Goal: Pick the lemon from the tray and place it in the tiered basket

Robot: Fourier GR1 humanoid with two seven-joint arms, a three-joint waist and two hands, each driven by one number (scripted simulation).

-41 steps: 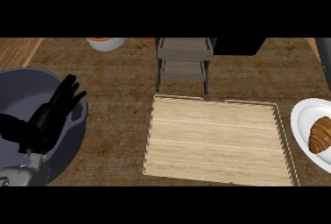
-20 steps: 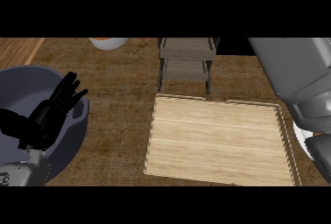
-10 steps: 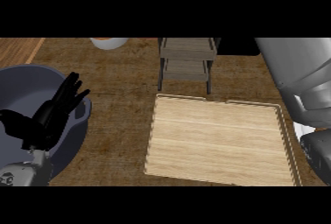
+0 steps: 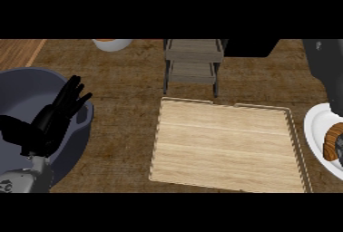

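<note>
At 9 o'clock on the frame edge: dark grey round dish (image 4: 23, 84), cut off by the border. left hand (image 4: 50, 120) shows over the dish's right part, fingers straight and fanned toward 1 o'clock, thumb out toward 9, released, grasping nothing. left forearm (image 4: 23, 179) comes in from the 7 o'clock corner

11 o'clock, top edge: white cup (image 4: 112, 44) with something orange in it, only its lower part in view. It stands on the brown counter (image 4: 120, 90), well apart from the hand

12 o'clock: tiered basket (image 4: 193, 63), grey frame, two wooden shelves seen from above, nothing visible on either. Its near legs end just beside the far edge of the tray (image 4: 227, 145). Black block (image 4: 251, 47) sits at the basket's 3 o'clock side

Centre toward 5 o'clock: the tray is pale wood with a low rim, slightly skewed on the counter, only bare boards showing

lemon: can't tell where it is from this view

2 o'clock: right forearm (image 4: 325, 68), grey, runs along the right edge down toward the white plate (image 4: 313, 129) at 3 o'clock. The plate is just beside the tray's right rim and carries a brown pastry (image 4: 330, 142). right hand (image 4: 340, 154) is only a dark sliver at the border over the pastry, so can't tell its state
</note>
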